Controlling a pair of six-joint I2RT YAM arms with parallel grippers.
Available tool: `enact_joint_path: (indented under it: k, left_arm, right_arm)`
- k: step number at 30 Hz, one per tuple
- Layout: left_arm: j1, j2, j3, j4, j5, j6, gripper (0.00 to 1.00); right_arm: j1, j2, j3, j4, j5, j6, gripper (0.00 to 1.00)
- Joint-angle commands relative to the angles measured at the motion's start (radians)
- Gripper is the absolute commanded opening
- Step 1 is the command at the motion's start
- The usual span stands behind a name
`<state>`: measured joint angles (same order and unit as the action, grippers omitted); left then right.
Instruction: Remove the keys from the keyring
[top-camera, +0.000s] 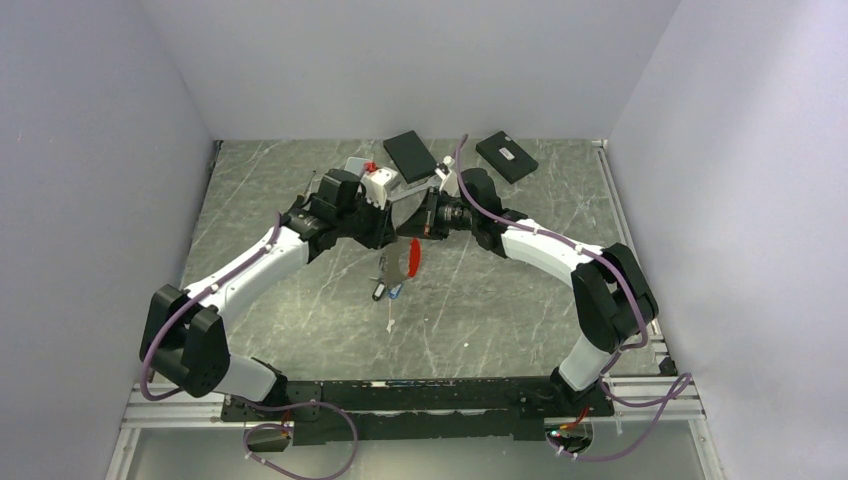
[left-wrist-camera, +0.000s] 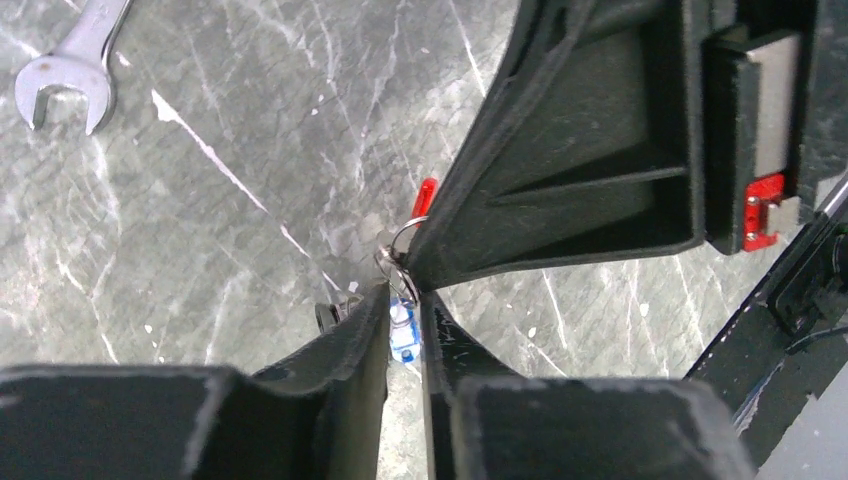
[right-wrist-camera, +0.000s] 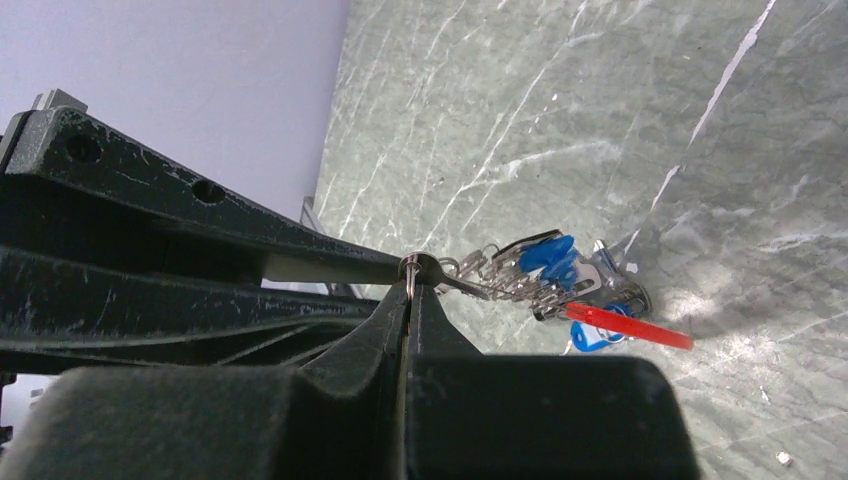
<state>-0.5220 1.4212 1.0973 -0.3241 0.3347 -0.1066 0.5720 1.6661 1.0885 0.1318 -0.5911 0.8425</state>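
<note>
Small blue-headed metal keys (right-wrist-camera: 545, 262), probably light, stiff and slippery, bunched over the grey marbled tabletop (top-camera: 500, 300) on the small red clip keyring (right-wrist-camera: 625, 326): I am pinching its grey ring (right-wrist-camera: 412, 266) in the right end effector (right-wrist-camera: 410, 282), with the left end effector (left-wrist-camera: 405, 300) straddling the metal by the ring, clamping unclear.

The near half of the grey marbled surface (top-camera: 480, 320) lies open. Two flat black rectangular boxes (top-camera: 410, 153) and a silver open-ended wrench (left-wrist-camera: 70, 65) obstruct the far part; blue-headed metal keys (right-wrist-camera: 548, 255) on a red clip keyring (top-camera: 412, 258) occupy the centre.
</note>
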Motion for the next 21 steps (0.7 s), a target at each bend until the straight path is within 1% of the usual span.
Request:
enact_joint_path:
  k: [1, 7, 9, 12, 14, 19, 20, 21]
  left_arm:
    - [0.028, -0.022, 0.03, 0.023, -0.072, -0.018, 0.19]
    - [0.038, -0.036, 0.007, 0.039, -0.047, -0.016, 0.07]
    - [0.039, -0.036, 0.008, 0.047, -0.03, -0.001, 0.06]
    - [0.035, -0.033, 0.019, 0.057, 0.062, 0.034, 0.15]
    - [0.026, -0.033, 0.028, 0.053, 0.078, 0.053, 0.19]
    - [0.022, -0.026, 0.047, 0.042, 0.087, 0.094, 0.21]
    - [0.02, -0.023, 0.052, 0.036, 0.092, 0.137, 0.21]
    - [0.018, -0.02, 0.053, 0.033, 0.094, 0.146, 0.21]
  right_arm:
    - [0.009, -0.029, 0.038, 0.004, -0.024, 0.018, 0.0]
    - [0.01, -0.029, 0.035, 0.011, -0.033, 0.016, 0.0]
    - [0.01, -0.027, 0.032, 0.021, -0.04, 0.018, 0.0]
    - [0.012, -0.026, 0.028, 0.031, -0.047, 0.017, 0.0]
    - [0.012, -0.024, 0.027, 0.036, -0.051, 0.015, 0.0]
    - [0.018, -0.024, 0.026, 0.051, -0.069, 0.009, 0.0]
    - [0.02, -0.024, 0.028, 0.05, -0.072, 0.007, 0.0]
    - [0.02, -0.025, 0.028, 0.054, -0.076, 0.007, 0.0]
